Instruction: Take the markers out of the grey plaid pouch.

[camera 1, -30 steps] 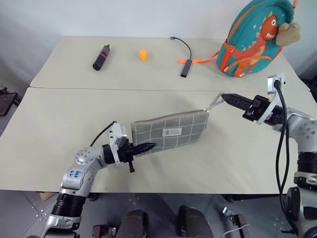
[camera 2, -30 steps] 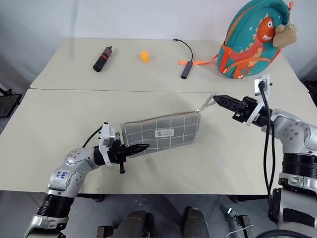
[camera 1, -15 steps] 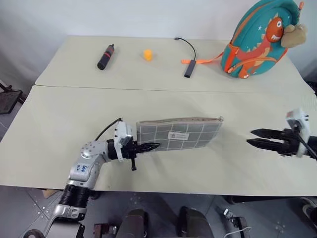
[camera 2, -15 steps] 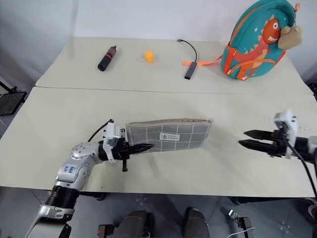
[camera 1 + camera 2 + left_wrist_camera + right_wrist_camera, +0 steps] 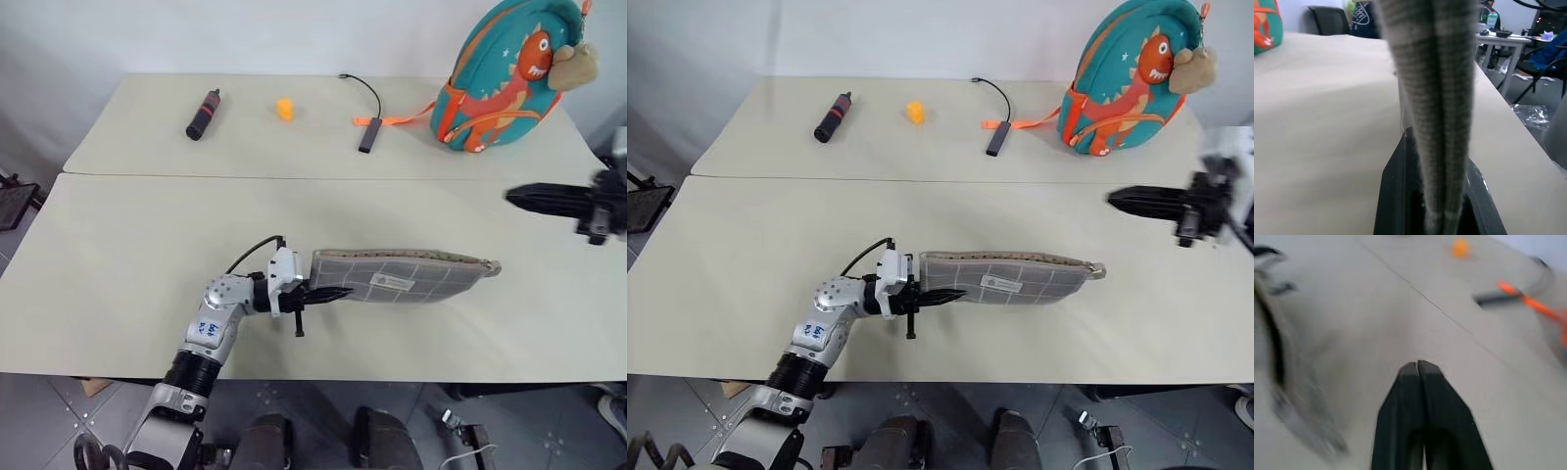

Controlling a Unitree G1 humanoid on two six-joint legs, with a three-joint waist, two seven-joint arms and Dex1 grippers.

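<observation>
The grey plaid pouch (image 5: 402, 279) stretches out to the right from my left gripper (image 5: 336, 292), which is shut on its left end. It stands on edge, white label facing me, with its strap end (image 5: 493, 266) free at the right. In the left wrist view the pouch's fabric (image 5: 1435, 98) runs up between the black fingers (image 5: 1393, 191). My right gripper (image 5: 517, 196) hovers over the table's right side, shut and empty, apart from the pouch; its closed fingertips (image 5: 1418, 366) point across the bare tabletop. The markers are hidden.
On the far table stand a teal dinosaur backpack (image 5: 509, 73), a black cylinder with a red band (image 5: 201, 115), a small orange object (image 5: 284, 108) and a black cable with an adapter (image 5: 365, 132). A seam (image 5: 294, 176) divides the two tables.
My right gripper let go of the pouch's strap, opened, drew away to the right, rose and shut. My left gripper carried the pouch to the right and turned it more on edge.
</observation>
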